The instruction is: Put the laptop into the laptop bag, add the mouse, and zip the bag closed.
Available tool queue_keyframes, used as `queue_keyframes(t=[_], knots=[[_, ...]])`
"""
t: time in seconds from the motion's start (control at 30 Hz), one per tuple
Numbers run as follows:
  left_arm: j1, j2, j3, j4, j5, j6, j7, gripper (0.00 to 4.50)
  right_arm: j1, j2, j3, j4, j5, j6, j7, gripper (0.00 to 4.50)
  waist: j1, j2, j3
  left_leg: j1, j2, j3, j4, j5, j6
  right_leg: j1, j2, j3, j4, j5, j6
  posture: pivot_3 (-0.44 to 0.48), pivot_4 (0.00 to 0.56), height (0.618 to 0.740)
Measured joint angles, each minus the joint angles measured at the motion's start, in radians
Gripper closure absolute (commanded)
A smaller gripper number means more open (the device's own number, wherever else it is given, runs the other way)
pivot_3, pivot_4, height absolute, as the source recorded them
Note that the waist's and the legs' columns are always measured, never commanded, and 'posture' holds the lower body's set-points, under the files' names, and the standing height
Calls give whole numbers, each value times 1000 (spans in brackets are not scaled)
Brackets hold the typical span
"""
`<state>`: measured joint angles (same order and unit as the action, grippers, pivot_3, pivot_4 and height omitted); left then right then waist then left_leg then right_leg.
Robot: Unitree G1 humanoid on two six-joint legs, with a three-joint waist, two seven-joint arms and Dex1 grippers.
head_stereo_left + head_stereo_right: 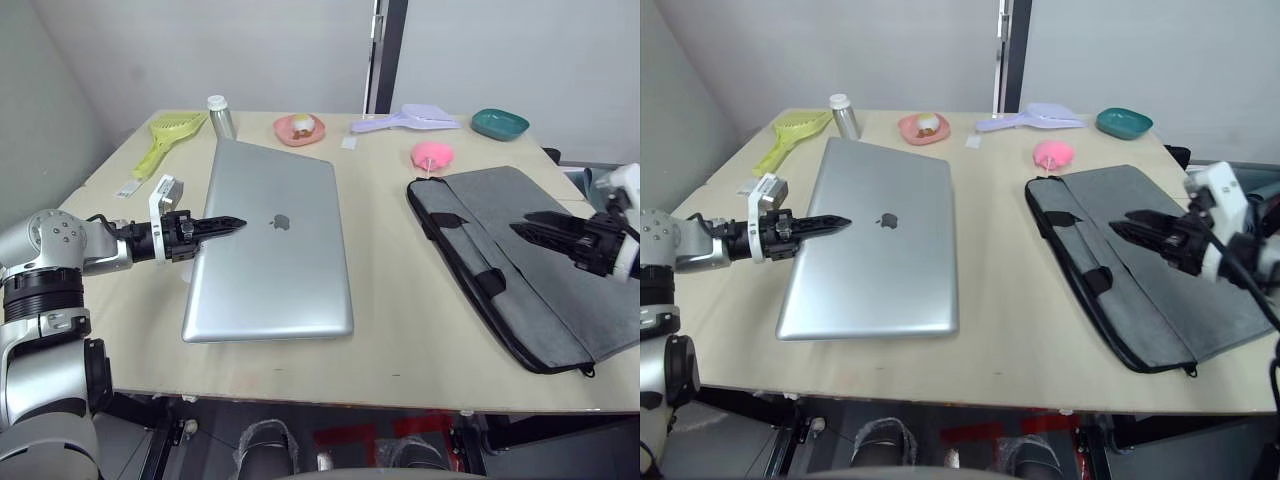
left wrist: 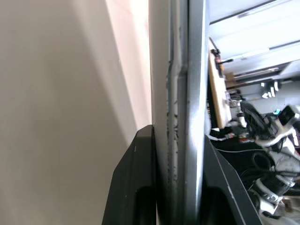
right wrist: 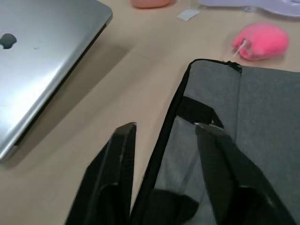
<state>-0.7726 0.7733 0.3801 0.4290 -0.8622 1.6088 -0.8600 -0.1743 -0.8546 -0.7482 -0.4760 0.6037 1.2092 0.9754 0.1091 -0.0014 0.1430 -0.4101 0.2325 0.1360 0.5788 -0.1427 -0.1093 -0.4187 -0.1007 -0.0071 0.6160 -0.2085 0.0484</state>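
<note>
Two arms reach in over the bench from its opposite sides, and we see each one stretched nearly level with its black fingers pointing inward. On the left side, the left gripper (image 1: 222,225) has its fingers closed on the left edge of the laptop (image 1: 270,240); in the left wrist view we see the thin silver edge clamped between the two black fingers (image 2: 136,187), one on each face. We see the laptop as a flat rectangle of smooth silver-grey metal with rounded corners and a dark logo on its lid, held up closed above the left half of the bench, its front edge near the front edge of the bench. On the right side, the right gripper (image 1: 1130,226) hovers over the laptop bag (image 1: 530,270), and in the right wrist view we see its fingers spread apart, one on each side of the black edging of the bag, holding nothing. We see the bag as grey woven fabric with black strap handles, lying flat toward the right edge of the bench. Near the back edge we see a round pink plush toy (image 1: 433,154) just beside the bag's far corner.
</note>
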Motion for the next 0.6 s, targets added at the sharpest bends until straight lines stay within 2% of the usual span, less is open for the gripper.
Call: queue_keyframes(t=[0.13, 0.23, 0.3, 0.43, 0.53, 0.6], knots=[[-6, 26, -91, 2, -78, 0, -3, 4187, 86, 2, -117, -69, 96, 94, -21, 34, -3, 0, 0, 2, 0, 2, 0, -1, -2, 0, -1, 2, 1, 0, 0, 0, 150, 740], [-23, 16, -123, 42, -82, 1, 6, 4187, 81, -12, -100, -84, 119, 119, -75, 34, -6, 0, 0, 5, 0, 4, 0, -1, -2, 1, 0, 4, 3, 0, 0, 0, 150, 740], [-53, -8, -121, 76, -81, 1, 24, 4187, 65, -35, -14, -80, 94, 119, -136, 34, -5, 0, 0, 5, 0, 4, 0, -1, -4, 0, 0, 4, 4, 0, 1, 0, 150, 740], [-103, -99, -103, 91, -101, 1, 55, 4187, -39, -30, 303, 45, -44, 54, -307, 34, -4, 1, 0, 6, -2, 4, 0, 2, -12, 2, -2, 4, 4, 1, 2, 0, 150, 740], [-105, -148, -73, 89, -114, 1, 89, 4187, -86, 9, 407, 121, -73, 30, -350, 34, -3, 1, 1, 4, -2, 3, -1, 2, -12, 1, -1, 3, 4, 1, 2, 0, 150, 740], [-105, -184, -53, 87, -114, 1, 120, 4187, -98, 15, 455, 142, -87, 6, -360, 34, -2, 1, 1, 4, -1, 3, -2, 6, -6, 0, -1, 3, 3, 1, 3, 0, 150, 740]])
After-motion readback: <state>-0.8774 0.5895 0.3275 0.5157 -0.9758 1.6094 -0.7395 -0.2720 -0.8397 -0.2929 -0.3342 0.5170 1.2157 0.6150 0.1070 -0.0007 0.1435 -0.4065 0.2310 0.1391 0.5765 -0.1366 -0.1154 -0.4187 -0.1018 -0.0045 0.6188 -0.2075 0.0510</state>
